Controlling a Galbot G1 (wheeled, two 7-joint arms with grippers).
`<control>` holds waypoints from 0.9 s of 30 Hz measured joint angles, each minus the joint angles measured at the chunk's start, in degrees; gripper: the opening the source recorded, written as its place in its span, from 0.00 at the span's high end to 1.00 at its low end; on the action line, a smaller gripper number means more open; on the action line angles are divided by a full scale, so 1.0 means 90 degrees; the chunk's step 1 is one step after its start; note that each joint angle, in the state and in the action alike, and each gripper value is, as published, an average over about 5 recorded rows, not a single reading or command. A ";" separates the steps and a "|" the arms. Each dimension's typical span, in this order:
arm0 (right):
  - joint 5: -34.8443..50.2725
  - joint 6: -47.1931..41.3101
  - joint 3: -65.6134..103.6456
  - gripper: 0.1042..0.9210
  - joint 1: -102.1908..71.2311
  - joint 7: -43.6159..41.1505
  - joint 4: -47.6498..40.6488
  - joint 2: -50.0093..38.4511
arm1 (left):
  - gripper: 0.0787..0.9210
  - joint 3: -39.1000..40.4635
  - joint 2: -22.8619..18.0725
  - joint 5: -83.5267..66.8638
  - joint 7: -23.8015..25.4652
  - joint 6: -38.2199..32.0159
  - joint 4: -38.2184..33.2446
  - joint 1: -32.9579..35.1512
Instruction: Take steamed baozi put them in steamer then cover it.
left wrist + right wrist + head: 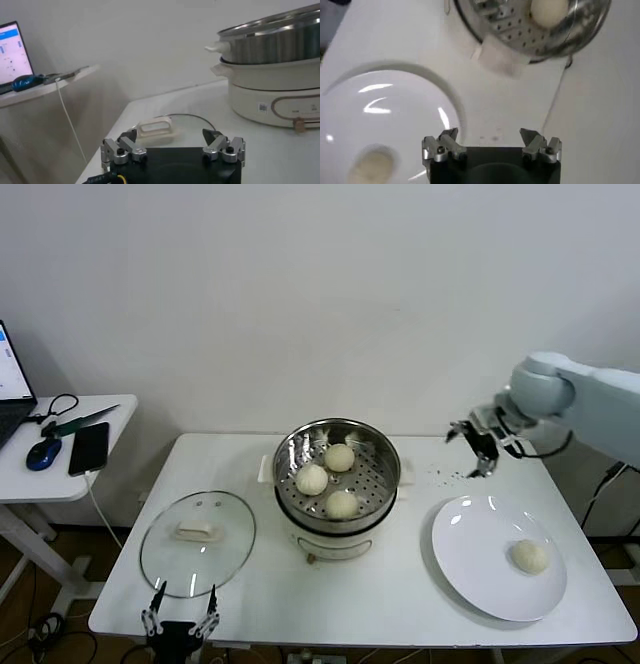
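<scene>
Three baozi (338,456) sit in the steamer (384,481) at frame centre; the fourth bun (529,556) is on the white plate (470,569), lower right. Risk: it's soft and round, so an off-centre pinch could dent it or roll it off the plate. Right gripper (476,446) hangs above the plate, jaws wide open, empty. Left gripper (180,621) is parked at the bottom edge by the cover (197,541), jaws also open, touching nothing. Cover lies flat on the worktop (330,599).

Cover (198,543) left of steamer (337,475)
</scene>
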 measured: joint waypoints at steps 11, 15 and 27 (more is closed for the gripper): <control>-0.0697 -0.0237 0.1467 0.12 -0.2126 -0.0293 -0.0409 -0.0752 | 0.12 -0.0007 0.0018 0.0028 0.0009 0.0024 -0.0008 -0.0081; -0.1039 -0.0235 0.2070 0.12 -0.2910 -0.0331 -0.0578 -0.0831 | 0.12 -0.0029 0.0023 0.0028 0.0010 0.0027 0.0013 -0.0086; -0.1517 -0.0223 0.3149 0.12 -0.4147 -0.0421 -0.1145 -0.0712 | 0.12 -0.0056 0.0030 0.0031 0.0011 0.0075 0.0061 -0.0138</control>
